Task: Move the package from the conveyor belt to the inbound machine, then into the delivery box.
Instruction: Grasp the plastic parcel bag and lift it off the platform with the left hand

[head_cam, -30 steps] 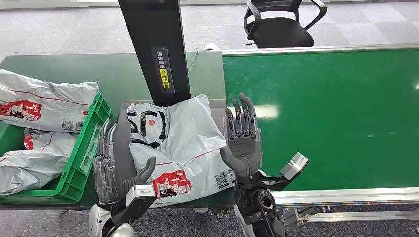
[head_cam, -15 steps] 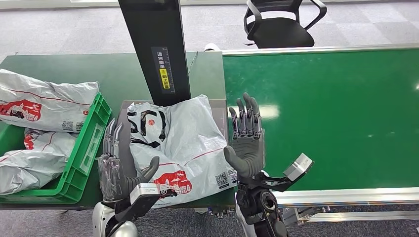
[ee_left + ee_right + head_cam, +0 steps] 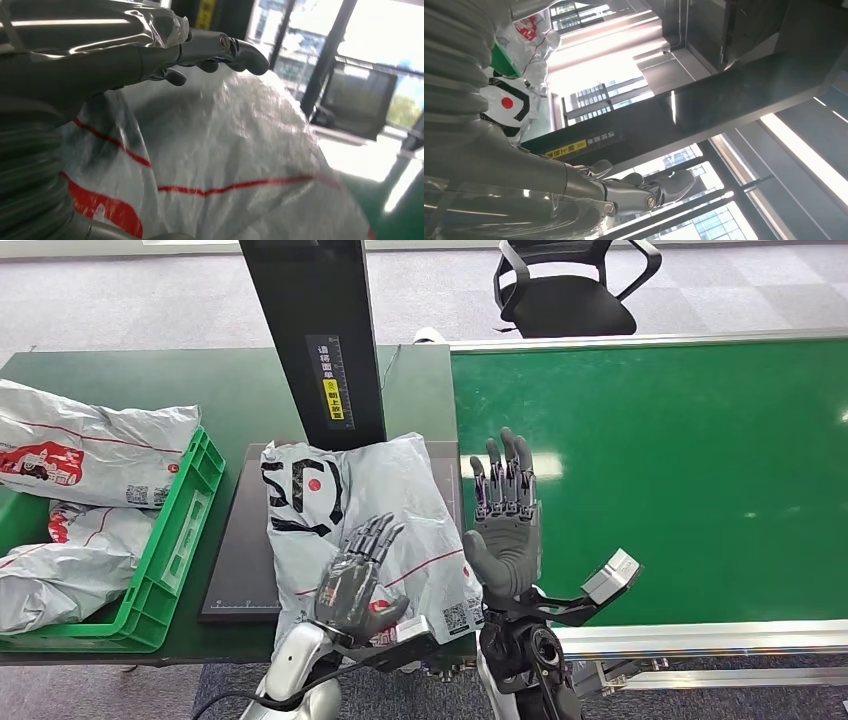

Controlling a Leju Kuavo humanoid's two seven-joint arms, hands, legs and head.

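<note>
Lying spread and nearly flat, the left hand (image 3: 352, 575) fingers (image 3: 375, 535) are resting on top of the grey pkg (image 3: 385, 510), palm down, nothing gripped; the left wrist view is showing the fingertips (image 3: 240, 50) just over the crinkled plastic w/ its red stripe. Standing upright just beside the pkg's right edge, the right hand (image 3: 505, 525) is holding its fingers (image 3: 505, 475) straight and close together, palm facing the pkg, thumb out to the side, nothing in it. Can't tell if the palm is touching the bag.

The pkg is lying on the dark scanner pad (image 3: 235, 570) of the inbound machine, under its black post (image 3: 315, 335) w/ the yellow label, and is hanging slightly over the pad's near edge. The green conveyor belt (image 3: 680, 470) is running to the right of the right hand. The green delivery box (image 3: 175, 530) is sitting left of the pad, w/ other grey parcels (image 3: 85, 455) piled in it. An office chair (image 3: 565, 285) is standing beyond the belt.
</note>
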